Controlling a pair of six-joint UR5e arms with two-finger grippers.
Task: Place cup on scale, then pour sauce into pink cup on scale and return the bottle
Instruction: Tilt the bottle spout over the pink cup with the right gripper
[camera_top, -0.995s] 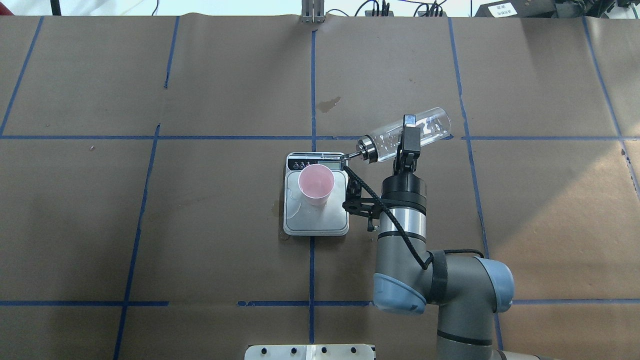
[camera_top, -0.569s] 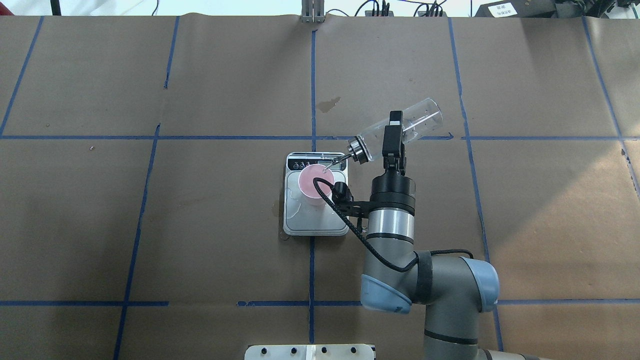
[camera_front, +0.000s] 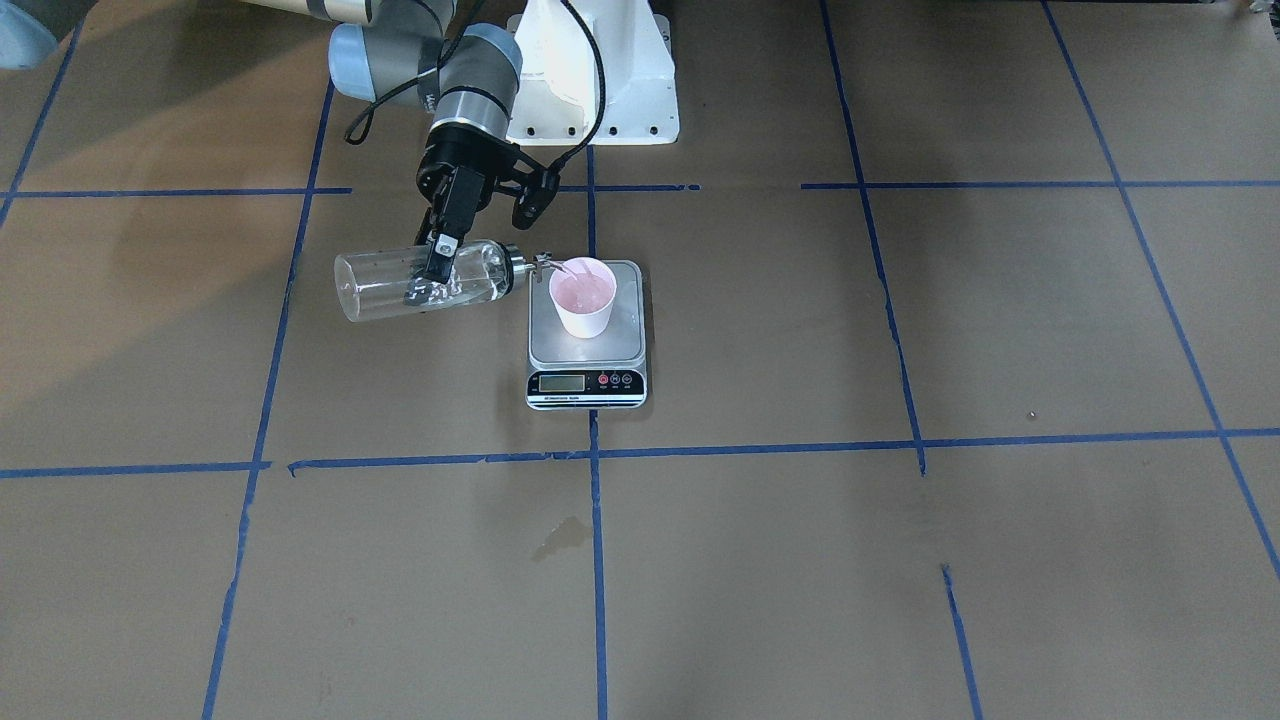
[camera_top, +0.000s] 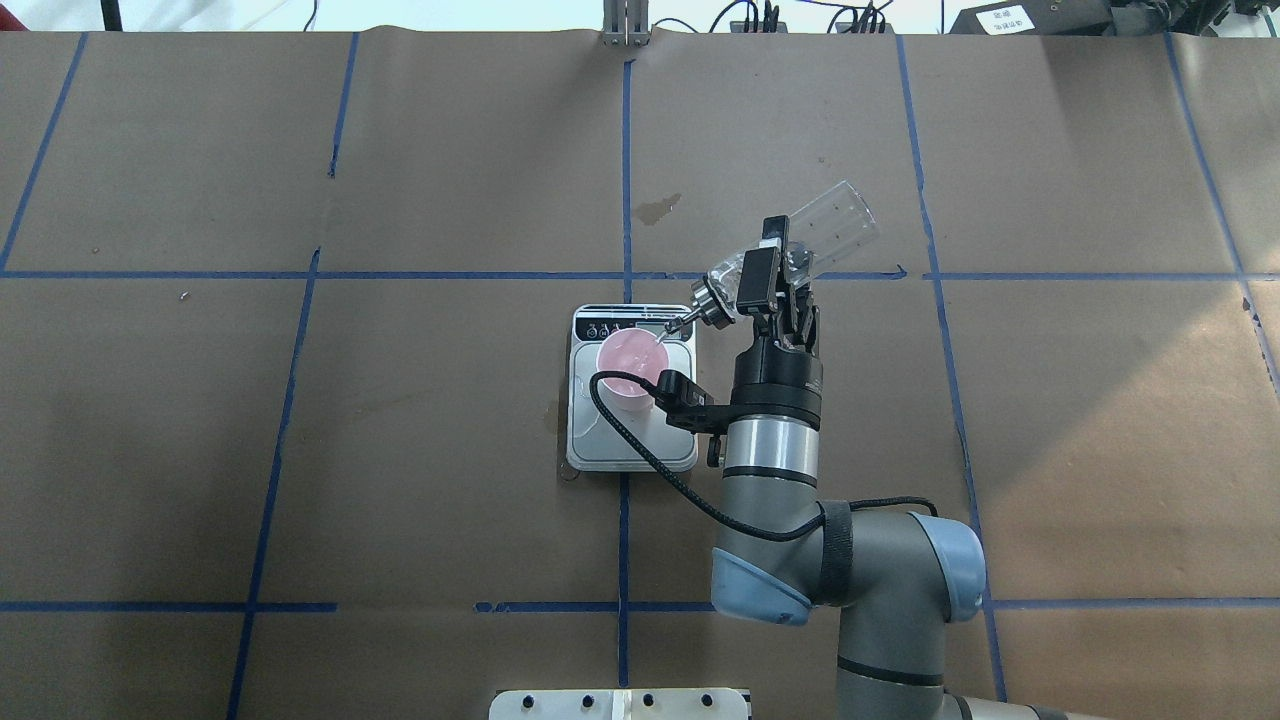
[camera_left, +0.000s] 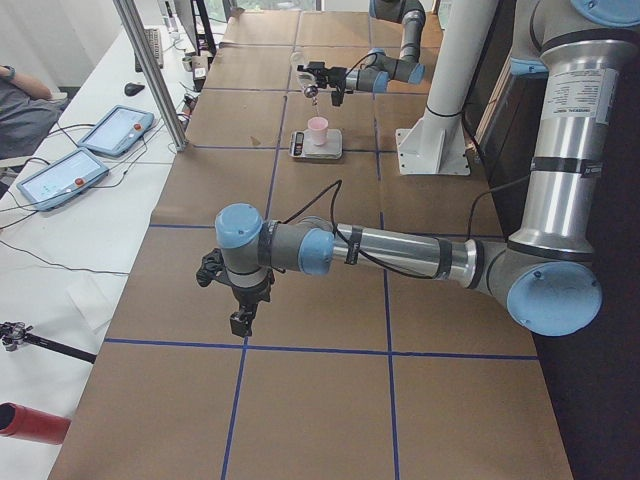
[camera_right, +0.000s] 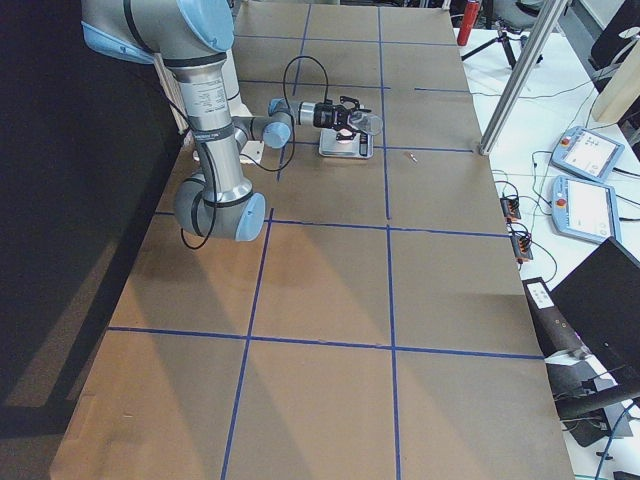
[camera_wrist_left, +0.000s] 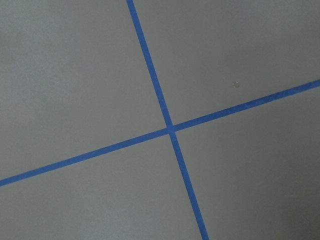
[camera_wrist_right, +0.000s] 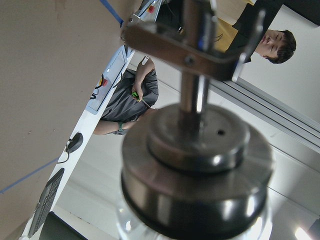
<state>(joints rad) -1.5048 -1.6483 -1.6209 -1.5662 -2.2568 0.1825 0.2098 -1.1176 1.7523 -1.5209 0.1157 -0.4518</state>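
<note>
The pale pink cup (camera_top: 632, 362) stands upright on the scale (camera_top: 610, 445), towards its display end; it also shows in the front view (camera_front: 583, 295). My right gripper (camera_top: 770, 262) is shut on the clear glass bottle (camera_top: 825, 228) around its middle. The bottle is tilted near horizontal, its metal spout (camera_top: 680, 322) at the cup's rim. In the front view the bottle (camera_front: 380, 285) holds a little clear sauce; I cannot make out a stream. The collar fills the right wrist view (camera_wrist_right: 195, 170). My left gripper (camera_left: 240, 322) hangs over bare paper far from the scale; I cannot tell if it is open.
Brown paper with blue tape lines covers the table. A dark stain (camera_top: 655, 208) lies beyond the scale. The robot's white base (camera_front: 590, 90) stands on the near side of the scale. An operators' desk with tablets (camera_left: 115, 130) runs along the far table edge.
My right arm has moved left and turned, bringing the bottle's spout from beside the scale's display to the cup's rim. The bottle's base is raised further. Cup and scale have not moved.
</note>
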